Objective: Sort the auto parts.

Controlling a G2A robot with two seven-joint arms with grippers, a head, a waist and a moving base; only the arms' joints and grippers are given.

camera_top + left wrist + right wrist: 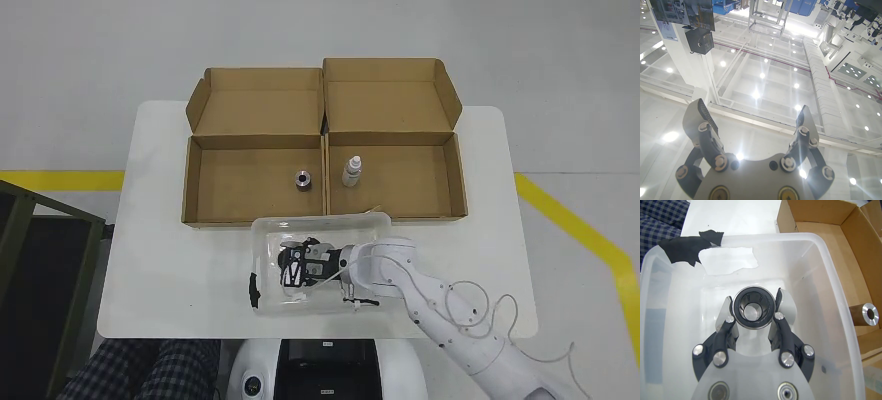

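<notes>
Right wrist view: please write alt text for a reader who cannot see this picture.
The right gripper is closed around a short metal ring inside a clear plastic bin. A piece of black tape sits on the bin's broken rim, and a cardboard box beside the bin holds a metal cylinder.

Bin (320,219) before left box (240,190) and right box (410,185) (touching), on table (160,260)

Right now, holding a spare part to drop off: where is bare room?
The left box is bare left of the metal cylinder; the right box is bare right of the white bottle. Bare table lies left of the clear bin. The bin is crowded: the right gripper holds a bearing there.
</notes>
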